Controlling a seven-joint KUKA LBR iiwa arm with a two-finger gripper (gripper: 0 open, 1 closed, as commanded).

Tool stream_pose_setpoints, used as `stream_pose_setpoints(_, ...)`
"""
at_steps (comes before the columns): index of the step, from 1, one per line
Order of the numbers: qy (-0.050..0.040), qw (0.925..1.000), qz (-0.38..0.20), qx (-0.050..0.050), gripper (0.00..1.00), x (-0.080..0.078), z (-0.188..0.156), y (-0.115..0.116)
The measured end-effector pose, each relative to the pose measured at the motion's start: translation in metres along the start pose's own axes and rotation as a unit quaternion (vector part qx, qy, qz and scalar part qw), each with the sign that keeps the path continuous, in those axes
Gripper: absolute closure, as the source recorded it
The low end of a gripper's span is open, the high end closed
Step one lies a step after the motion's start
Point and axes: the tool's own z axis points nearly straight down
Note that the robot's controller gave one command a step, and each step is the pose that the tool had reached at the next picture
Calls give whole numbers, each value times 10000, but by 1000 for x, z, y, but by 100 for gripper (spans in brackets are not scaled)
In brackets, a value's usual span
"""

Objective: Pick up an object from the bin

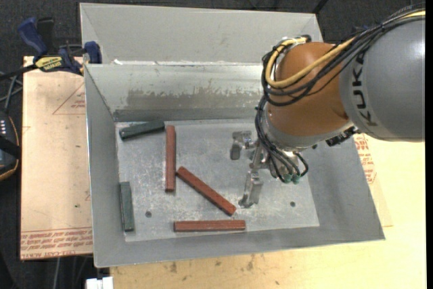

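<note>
Orange wrist cover (304,91) over right half of grey bin (203,81); gripper (245,171) beneath it, fingers (250,191) spread, nothing between them; lower fingertip just beside right end of diagonal brown bar (206,191); second brown bar (210,226) near front wall; dark bar (126,206) far left.

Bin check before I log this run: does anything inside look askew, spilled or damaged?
Nothing stands out. The reddish-brown bars and the dark green bars lie flat on the floor of the bin, scattered at various angles, none visibly broken.
</note>
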Motion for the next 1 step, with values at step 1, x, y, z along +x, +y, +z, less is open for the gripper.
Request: stream_pose_setpoints(1, 0, 10000, 0, 0, 0, 0, 0, 0)
